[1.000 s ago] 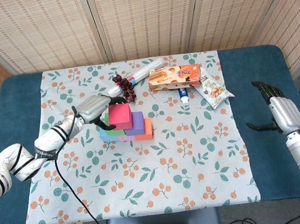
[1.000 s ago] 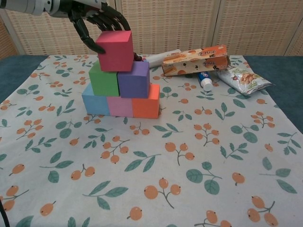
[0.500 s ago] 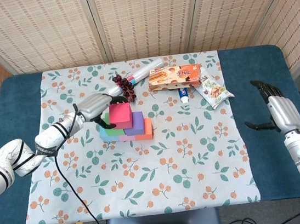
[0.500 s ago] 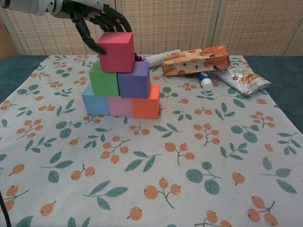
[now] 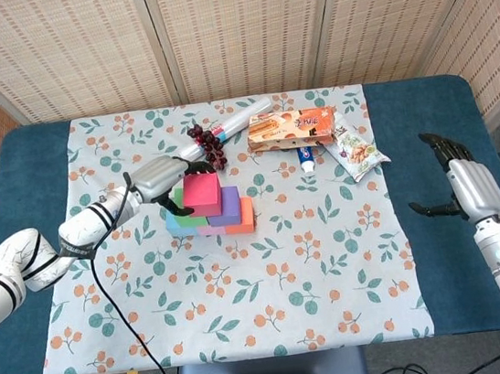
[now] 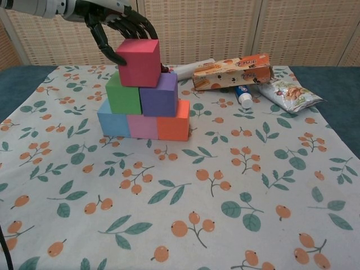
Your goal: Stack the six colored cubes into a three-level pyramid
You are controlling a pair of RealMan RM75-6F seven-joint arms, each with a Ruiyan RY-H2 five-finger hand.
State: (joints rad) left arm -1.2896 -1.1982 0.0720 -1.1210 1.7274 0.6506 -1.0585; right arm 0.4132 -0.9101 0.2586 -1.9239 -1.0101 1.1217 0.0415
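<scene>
On the floral tablecloth point(image 5: 243, 271), left of centre, the six cubes stand as a pyramid: blue cube point(image 6: 112, 124), pink cube point(image 6: 142, 126) and orange cube point(image 6: 173, 127) in a touching bottom row, green cube point(image 6: 123, 95) and purple cube point(image 6: 158, 94) side by side above them, red cube point(image 6: 138, 62) on top, sitting across the seam between green and purple. The bottom row's long axis runs left-right along the table; the red cube is turned slightly relative to the cubes under it. The chest view shows all three levels and the left hand point(image 6: 115, 25) with fingers curled around the red cube's rear and left side; whether they actually grip it or merely touch, cannot tell. The head view alone shows the right hand point(image 5: 462, 176), at the table's right edge over the blue surface, well apart from the stack, fingers spread, holding nothing. Behind the stack lie a biscuit box point(image 6: 232, 71), a snack bag point(image 6: 289, 93) and a white roll point(image 5: 228, 123).
</scene>
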